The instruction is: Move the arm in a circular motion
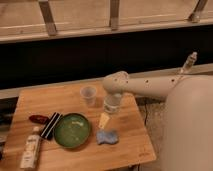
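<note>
Cream-beige tubular robot arm [150, 84] reached in from the right, over the pale wooden tabletop [131, 146]. Its rounded elbow stood above the rear right of the tabletop, and a short cylindrical end pointed down from it.

Claw [113, 106] hung at that lower end, just right of a small clear plastic cup [88, 95], apparently apart from it, and behind a small pale yellow wedge [104, 120]. Could not tell whether the claw was released or clenched.

Also on the tabletop:
- round green bowl [72, 130], front centre
- blue sponge [107, 137], just right of the bowl
- flat black bar [50, 125] and small red object [38, 119], left of the bowl
- white bottle [31, 149] lying on its side at the front left

Judgement: the task called for touching nothing. The step in hand looked like a free sweep of the arm above the clutter.

To do it well:
- Hold the claw at one height throughout, clear above the cup's rim. The cup was the nearest upright thing, and it looked light enough to tip at a brush.
- Trace the circle over the middle of the tabletop rather than toward its edges.
- Keep the pace even, with no flat sides to the circle.
- Bring the claw round to the very spot it started from.
- Mind the elbow as well, since it swung wider than the claw did.
</note>
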